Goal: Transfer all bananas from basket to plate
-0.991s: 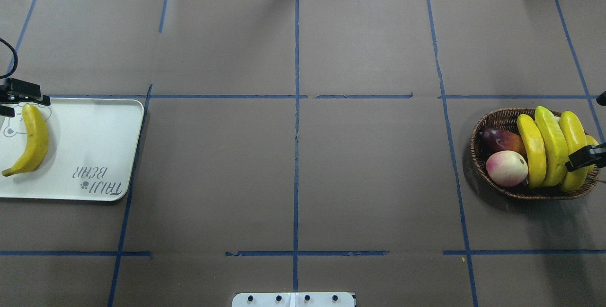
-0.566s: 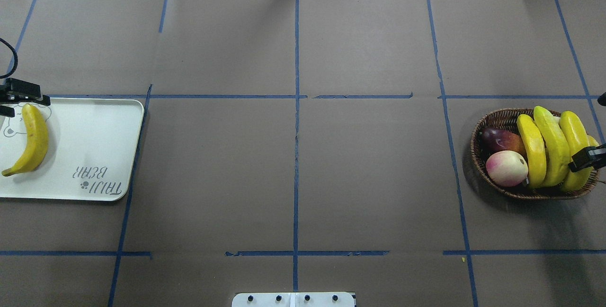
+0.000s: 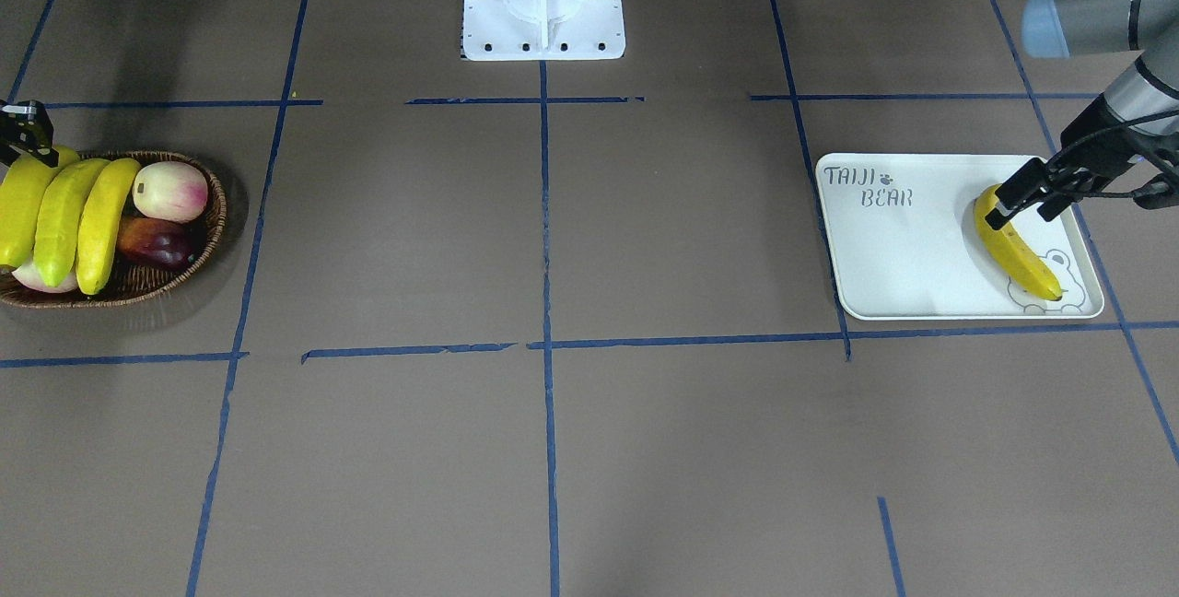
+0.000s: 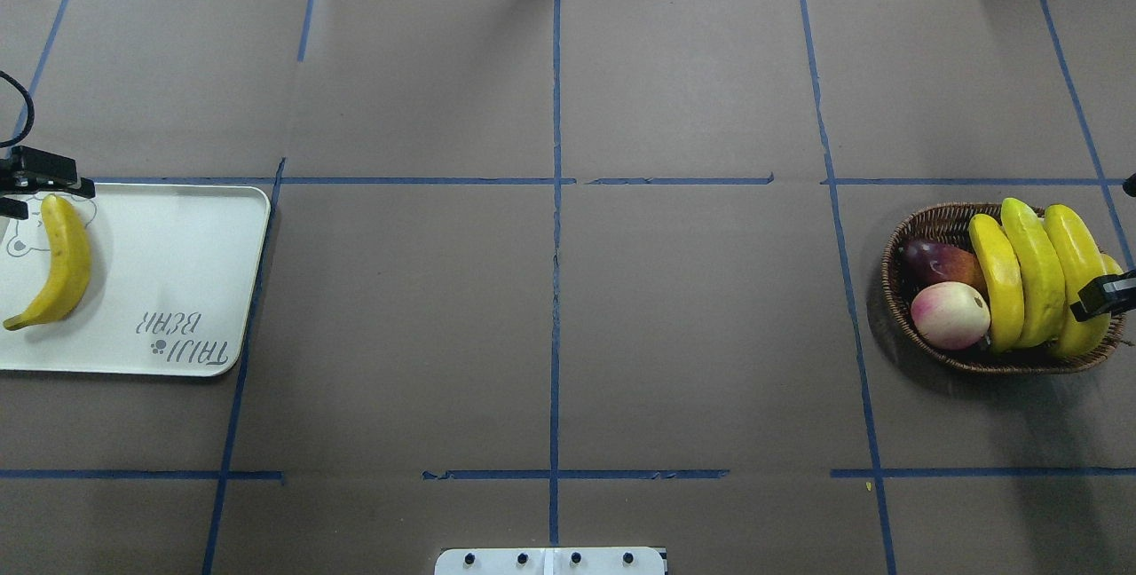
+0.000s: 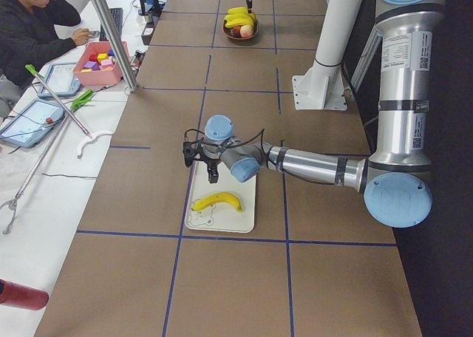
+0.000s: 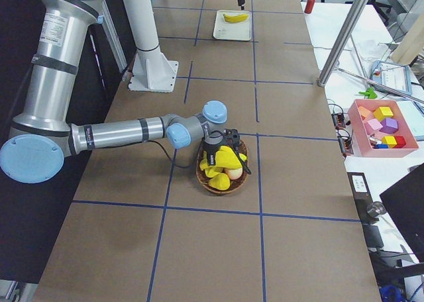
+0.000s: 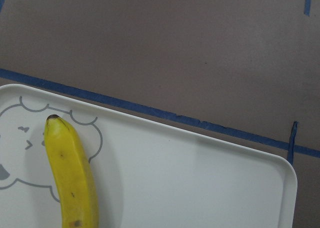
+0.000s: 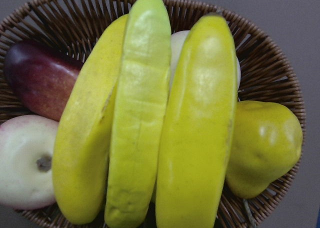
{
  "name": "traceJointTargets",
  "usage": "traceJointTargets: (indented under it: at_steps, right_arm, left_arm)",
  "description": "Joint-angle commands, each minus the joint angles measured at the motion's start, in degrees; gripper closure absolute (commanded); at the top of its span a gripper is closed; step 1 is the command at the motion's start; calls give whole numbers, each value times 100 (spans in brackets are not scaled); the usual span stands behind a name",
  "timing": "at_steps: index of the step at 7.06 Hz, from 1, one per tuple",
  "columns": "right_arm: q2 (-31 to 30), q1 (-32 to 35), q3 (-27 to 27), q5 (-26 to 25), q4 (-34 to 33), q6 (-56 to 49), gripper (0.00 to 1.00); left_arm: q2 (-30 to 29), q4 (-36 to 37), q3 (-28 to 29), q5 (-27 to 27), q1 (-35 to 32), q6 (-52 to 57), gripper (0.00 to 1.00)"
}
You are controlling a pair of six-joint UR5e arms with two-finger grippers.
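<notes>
**Left jaws.** Your left gripper (image 3: 1021, 203) stands over the plate (image 3: 903, 256), near the right edge of the front-facing view. Its jaws are parted and hold nothing. They sit just above one end of the banana on the plate (image 3: 1013, 251), which lies flat with its other tip over the bear drawing.

**Right jaws.** Your right gripper (image 4: 1096, 295) enters at the right edge of the overhead view, above the basket (image 4: 895, 287). Only one finger shows there, and none shows in the wrist view, so I cannot tell whether these jaws are wide or narrow. They hold the rightmost banana.

**Task items.** Three bananas (image 4: 1032, 273) lie side by side across the basket. Their long axes run top to bottom in both the overhead and right wrist views. The visible finger overlaps the lower part of the rightmost banana (image 4: 1068, 247), so that one lies between the jaws.

**Other contents.** A pear (image 8: 265, 148), a pale peach (image 4: 950, 316) and a dark red fruit (image 4: 936, 263) share the basket.

**Assessment.** One of four is delivered. The right arm is much the nearer to the pile. For a grasp, the jaws should close across the banana's width, crosswise to its long axis. The plate sits at the opposite end of the worktop (image 4: 568, 335), well apart from the basket, so expect a hand-over.
</notes>
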Motion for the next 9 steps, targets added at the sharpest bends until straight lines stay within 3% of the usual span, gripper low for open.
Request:
traceJointTargets:
  at_steps: [1,2,4,5,7,8,9]
  right_arm:
    - [-324,465,607,62,-65,-145,100]
    - [-726,833,1037,419,-100,-685,100]
    - [-574,1695,1129,1150,-284,-1034,100]
    - [-50,1698,1095,1248,-538,-877,100]
    - [1337,1158,989,1757,-602,1117,100]
    - [2110,579,989,1680,-584,2294,100]
    - [2805,-44,971,1218,-593,3089,100]
  left_arm:
    - [-3,0,-5,0,-6,0,1]
    - [-3,0,-14,-9,-6,-9,1]
    - [6,0,-58,-9,3,-166,1]
    - [-11,0,-67,-26,20,-176,1]
    - [-466,-43,-102,-35,38,-759,1]
    - [-973,-53,-119,-35,160,-1556,1]
    - [-1405,-61,-172,-35,344,-2304,1]
